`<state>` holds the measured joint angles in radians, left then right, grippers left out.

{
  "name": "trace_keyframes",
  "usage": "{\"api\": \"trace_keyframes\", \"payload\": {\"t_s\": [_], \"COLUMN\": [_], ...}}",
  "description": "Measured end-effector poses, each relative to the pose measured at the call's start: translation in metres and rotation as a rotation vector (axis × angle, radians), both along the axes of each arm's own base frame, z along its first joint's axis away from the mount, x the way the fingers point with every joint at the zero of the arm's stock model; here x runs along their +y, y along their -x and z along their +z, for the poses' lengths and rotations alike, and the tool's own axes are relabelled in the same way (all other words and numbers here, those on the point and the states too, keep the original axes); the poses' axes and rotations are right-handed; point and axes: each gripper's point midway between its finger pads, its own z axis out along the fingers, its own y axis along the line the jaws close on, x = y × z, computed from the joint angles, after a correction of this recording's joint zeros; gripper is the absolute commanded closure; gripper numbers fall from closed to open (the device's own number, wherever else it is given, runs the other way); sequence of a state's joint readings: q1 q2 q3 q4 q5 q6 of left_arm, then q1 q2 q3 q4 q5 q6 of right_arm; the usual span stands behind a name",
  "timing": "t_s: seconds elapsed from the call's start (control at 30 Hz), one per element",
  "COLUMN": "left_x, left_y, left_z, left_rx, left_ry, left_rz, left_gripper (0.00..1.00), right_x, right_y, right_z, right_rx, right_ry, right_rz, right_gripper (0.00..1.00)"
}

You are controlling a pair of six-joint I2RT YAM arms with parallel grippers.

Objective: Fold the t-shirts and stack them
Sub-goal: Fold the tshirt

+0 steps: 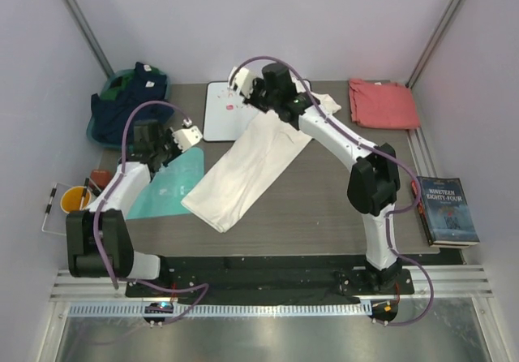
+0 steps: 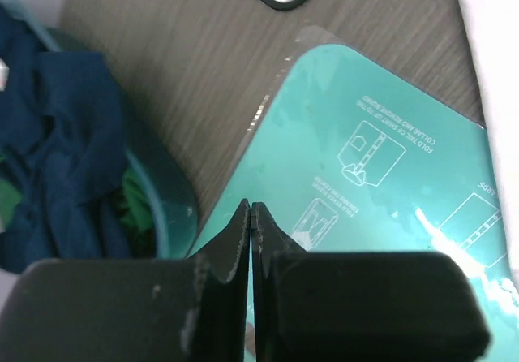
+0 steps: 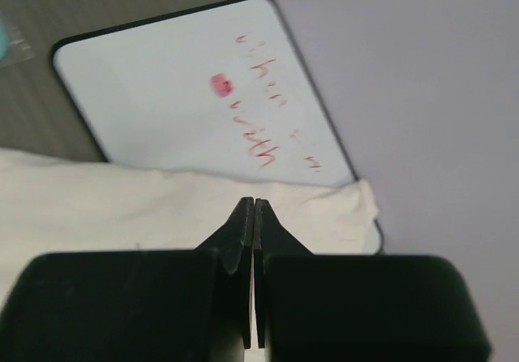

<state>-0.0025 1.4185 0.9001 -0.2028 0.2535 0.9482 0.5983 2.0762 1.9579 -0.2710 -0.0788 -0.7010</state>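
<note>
A cream-white t-shirt (image 1: 251,163), folded into a long strip, lies diagonally across the middle of the table. Its far end overlaps the whiteboard (image 3: 178,86). A salmon-red t-shirt (image 1: 383,104) lies folded at the back right. My right gripper (image 3: 254,204) hovers over the cream shirt's (image 3: 122,208) far edge by the whiteboard, shut with nothing between its fingers; in the top view the right gripper (image 1: 250,96) is at the back centre. My left gripper (image 2: 251,208) is shut and empty above the teal board (image 2: 381,159), left of the cream shirt, at the left gripper (image 1: 168,152) in the top view.
A teal basket (image 1: 101,131) with dark blue and green clothes (image 2: 57,151) stands at the back left. A yellow cup (image 1: 75,198) sits on a tray at the left edge. A book (image 1: 446,209) lies at the right edge. The whiteboard (image 1: 225,110) has red scribbles.
</note>
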Motion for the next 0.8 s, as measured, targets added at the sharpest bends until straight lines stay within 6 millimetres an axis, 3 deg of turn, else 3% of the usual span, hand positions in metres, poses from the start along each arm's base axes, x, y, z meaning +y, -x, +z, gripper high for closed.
{"api": "trace_keyframes", "payload": {"t_s": [0.07,0.17,0.23,0.33,0.57,0.7,0.8], "left_x": [0.000,0.000,0.000,0.000,0.001,0.001,0.001], "left_y": [0.002,0.006,0.011,0.019,0.044,0.053,0.054], "left_z": [0.018,0.051,0.073,0.102,0.140,0.140,0.138], "left_rx": [-0.049,-0.136,-0.195,-0.272,-0.368,-0.371,-0.363], "left_ry": [0.001,0.003,0.004,0.018,0.038,0.039,0.039], "left_rz": [0.002,0.001,0.002,0.014,0.034,0.034,0.035], "left_gripper": [1.00,1.00,1.00,1.00,1.00,1.00,1.00], "right_x": [0.012,0.018,0.023,0.036,0.075,0.083,0.082], "right_y": [0.028,0.078,0.111,0.160,0.214,0.224,0.231], "right_z": [-0.035,-0.109,-0.148,-0.185,-0.189,-0.191,-0.205], "right_rx": [0.116,0.331,0.447,0.572,0.610,0.613,0.622], "right_ry": [0.038,0.139,0.196,0.257,0.259,0.262,0.277], "right_rz": [0.089,0.189,0.245,0.338,0.491,0.517,0.521], "right_gripper": [0.99,0.99,0.99,0.99,0.99,0.99,0.99]}}
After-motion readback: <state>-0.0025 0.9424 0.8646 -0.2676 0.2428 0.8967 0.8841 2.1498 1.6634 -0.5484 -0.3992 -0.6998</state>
